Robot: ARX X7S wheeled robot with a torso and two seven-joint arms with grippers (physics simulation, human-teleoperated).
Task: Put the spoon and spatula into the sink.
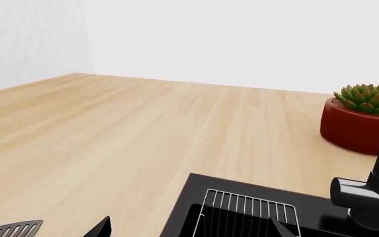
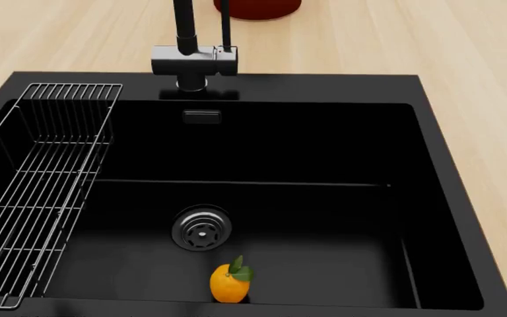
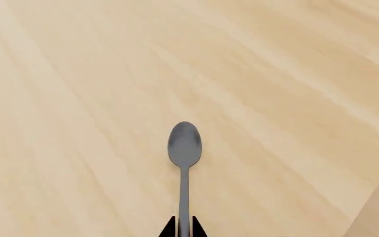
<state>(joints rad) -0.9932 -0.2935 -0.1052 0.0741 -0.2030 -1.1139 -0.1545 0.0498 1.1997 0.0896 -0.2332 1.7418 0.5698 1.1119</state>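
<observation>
In the right wrist view, the small grey spoon [image 3: 185, 143] points away from the camera over the wooden counter, its thin handle pinched by my right gripper [image 3: 183, 228], which is shut on it. My left gripper [image 1: 189, 231] is open wide, and only its two dark fingertips [image 1: 101, 227] show, over the corner of the black sink [image 1: 193, 190]. The spatula's slotted silver head [image 1: 17, 229] lies on the counter just outside that finger, and its handle is out of view. The head view shows the sink [image 2: 324, 86] from above, with neither gripper clearly in it.
Inside the basin an orange fruit [image 2: 229, 282] lies near the round drain [image 2: 201, 228]. A wire rack [image 2: 42, 178] hangs along its left side. Behind it stands the black faucet [image 2: 192, 59] and a succulent in a red pot [image 1: 357, 123]. Bare wooden counter [image 1: 110, 128] lies around the sink.
</observation>
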